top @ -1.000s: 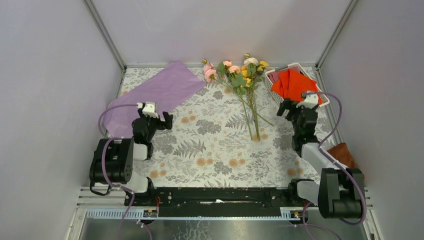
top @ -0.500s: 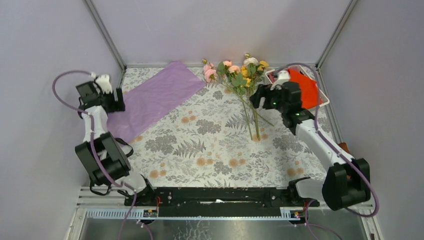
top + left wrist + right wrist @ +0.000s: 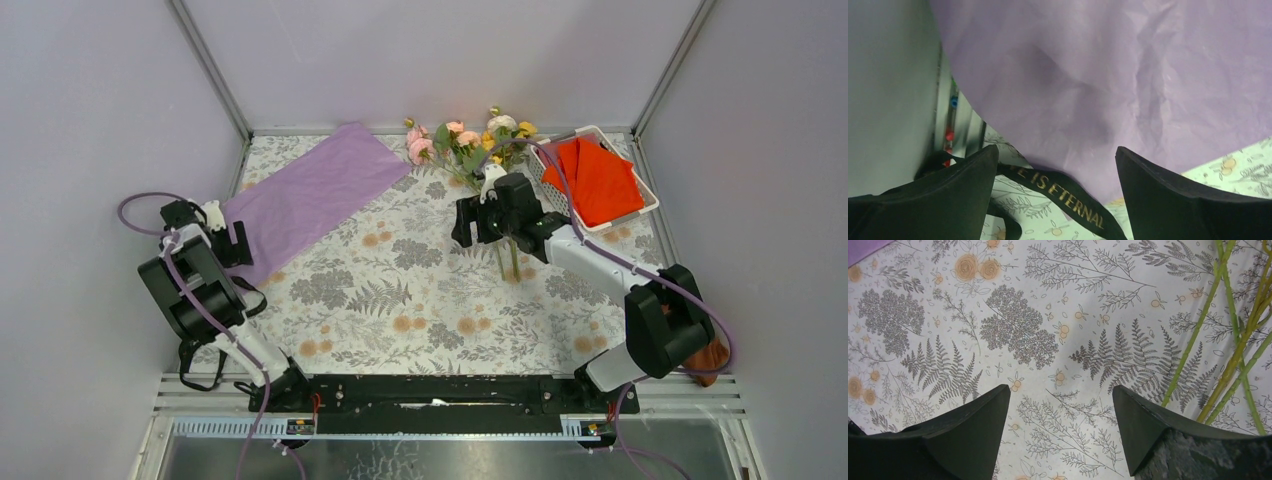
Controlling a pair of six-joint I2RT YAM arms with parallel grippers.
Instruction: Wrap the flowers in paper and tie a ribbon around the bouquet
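Two end effectors stand with jaws spread wide. The left end effector (image 3: 1055,155) hovers over the crinkled, thin lilac paper (image 3: 310,195) near the far-left corner of the worktop (image 3: 420,300), a black gold-lettered ribbon (image 3: 1068,192) beside its edge. The right end effector (image 3: 1060,390) hangs beside the flowers (image 3: 468,145), pink, yellow and white on thin green stems, at the far edge.

Cover (image 3: 420,290): pale cloth lying flat over the whole table. Printed with grey ferns and leaf sprays, with small orange blooms scattered through.

Basket (image 3: 646,189): white, in the far right corner, set askew to the walls.

Red cloth (image 3: 598,180): orange-red, folded, lying inside the basket and filling most of it.

Brown cloth (image 3: 712,357): near right edge, close to the wall. Only a scrap shows.

Walls (image 3: 440,60): plain grey on three sides, with metal posts (image 3: 208,68) at the far corners.

Rail (image 3: 440,392): black, running along the near edge.
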